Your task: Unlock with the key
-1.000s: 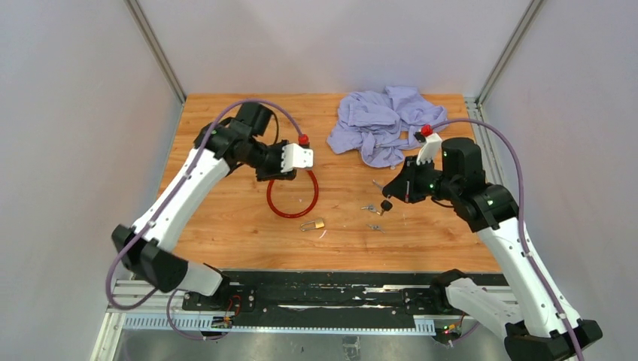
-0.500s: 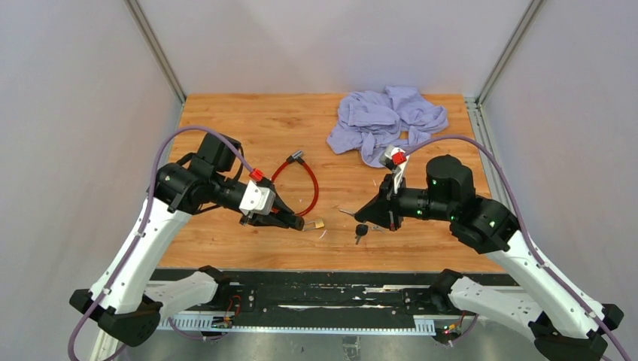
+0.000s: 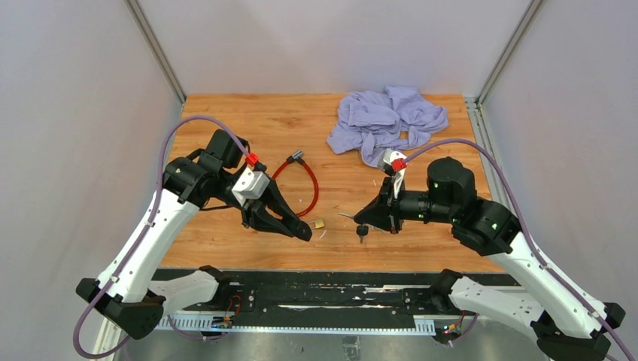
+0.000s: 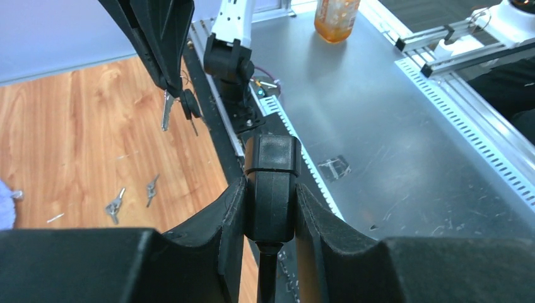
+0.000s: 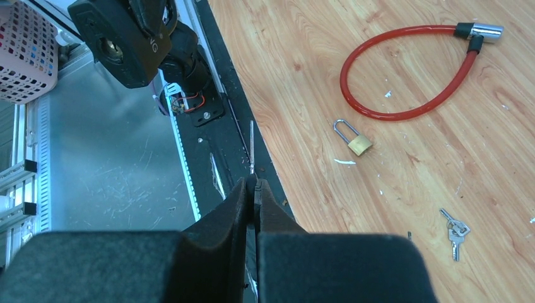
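Observation:
My left gripper (image 3: 305, 232) hangs near the table's front edge, shut on a black padlock. The red cable lock lies apart on the wood. The lock body's round face (image 5: 117, 47) shows at the top left of the right wrist view. My right gripper (image 3: 367, 219) is shut on a black-headed key (image 3: 362, 229). Its blade (image 5: 252, 145) sticks out past the fingertips toward the left gripper. A gap remains between key and lock body.
A small brass padlock (image 3: 319, 223) lies between the two grippers. Loose keys (image 5: 455, 230) lie on the wood near the right gripper. A crumpled lavender cloth (image 3: 387, 120) sits at the back right. Metal rails (image 3: 301, 297) run along the near edge.
My left gripper came from the far side of the cable loop to the front edge with the lock body. My right gripper carried the key up and left toward it.

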You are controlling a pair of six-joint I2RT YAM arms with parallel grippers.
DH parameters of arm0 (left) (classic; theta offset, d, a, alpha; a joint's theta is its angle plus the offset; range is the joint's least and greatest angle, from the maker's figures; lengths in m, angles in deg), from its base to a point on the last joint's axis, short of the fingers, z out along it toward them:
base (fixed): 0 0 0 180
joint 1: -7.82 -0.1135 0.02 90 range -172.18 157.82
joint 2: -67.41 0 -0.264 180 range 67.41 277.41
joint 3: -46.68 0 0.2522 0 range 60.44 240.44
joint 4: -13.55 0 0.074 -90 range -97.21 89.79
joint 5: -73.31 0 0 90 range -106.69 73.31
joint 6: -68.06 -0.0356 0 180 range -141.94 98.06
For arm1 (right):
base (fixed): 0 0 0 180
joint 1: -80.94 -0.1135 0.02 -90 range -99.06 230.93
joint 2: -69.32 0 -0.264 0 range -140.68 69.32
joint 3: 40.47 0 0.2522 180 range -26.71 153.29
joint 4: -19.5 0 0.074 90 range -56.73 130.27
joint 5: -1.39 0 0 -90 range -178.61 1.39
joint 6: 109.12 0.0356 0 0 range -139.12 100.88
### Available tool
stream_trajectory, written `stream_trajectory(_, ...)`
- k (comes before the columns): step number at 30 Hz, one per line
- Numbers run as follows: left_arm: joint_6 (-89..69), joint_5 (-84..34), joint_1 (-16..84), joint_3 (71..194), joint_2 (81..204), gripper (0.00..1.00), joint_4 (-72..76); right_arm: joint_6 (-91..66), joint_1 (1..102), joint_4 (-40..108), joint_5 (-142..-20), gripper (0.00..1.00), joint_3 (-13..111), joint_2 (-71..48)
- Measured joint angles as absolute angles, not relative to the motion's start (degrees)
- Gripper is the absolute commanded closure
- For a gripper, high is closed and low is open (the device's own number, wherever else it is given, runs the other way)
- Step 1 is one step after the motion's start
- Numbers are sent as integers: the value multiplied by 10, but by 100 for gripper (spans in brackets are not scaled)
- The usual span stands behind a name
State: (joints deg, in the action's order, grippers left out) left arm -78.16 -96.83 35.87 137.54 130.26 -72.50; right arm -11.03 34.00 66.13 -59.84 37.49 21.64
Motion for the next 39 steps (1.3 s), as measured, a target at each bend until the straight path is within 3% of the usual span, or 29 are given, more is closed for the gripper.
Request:
stream_trajectory(8,-761,-981,360,1333,1296,100,-724,-113,339,661,-579,99,376,216)
stream_trajectory(22,-720,-791,334,1349,1415,100,-754,-123,333,661,-568,99,418,129)
stream_trajectory(29,-874,-755,285,1408,1468,100,-861,-139,333,658,-556,100,422,80)
stream_trajectory(39,-996,-759,268,1432,1503,100,-896,-147,333,615,-537,99,422,34)
